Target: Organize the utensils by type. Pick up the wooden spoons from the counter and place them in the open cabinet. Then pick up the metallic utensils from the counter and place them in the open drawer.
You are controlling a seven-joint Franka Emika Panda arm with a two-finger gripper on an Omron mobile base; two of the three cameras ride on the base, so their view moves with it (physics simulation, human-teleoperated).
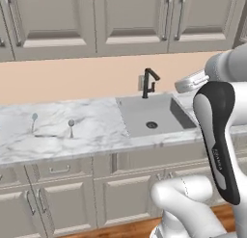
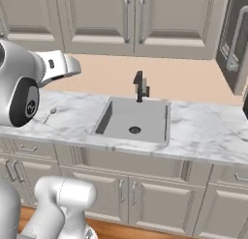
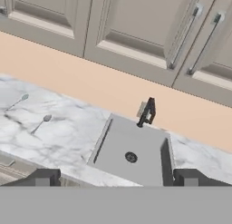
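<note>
Up close, the surface [image 1: 96, 131] is white marble with soft grey veining, a smooth slab over grey-beige panelled cabinet fronts with slim metal bar handles. A square grey sink [image 1: 150, 117] is sunk into it, with a round drain and a dark angular faucet [image 1: 148, 83] at its back edge.

Two slim spoons lie on the slab left of the sink, well apart from it: a pale teal-blue spoon [image 1: 34, 120] nearer the left edge, and a silver-grey spoon [image 1: 71, 126] just to its right, both thin-handled with small round bowls.

From the left base view both spoons are plain; the right base view shows one small spoon [image 2: 50, 113] beside the arm's white shell, its colour too faint to tell. The hand view looks down at the sink, with both spoons at its left.

In the hand view the fingers [image 3: 116, 177] stand spread wide, holding nothing, above the front edge of the surface before the sink; the spoons lie well off to their left.
</note>
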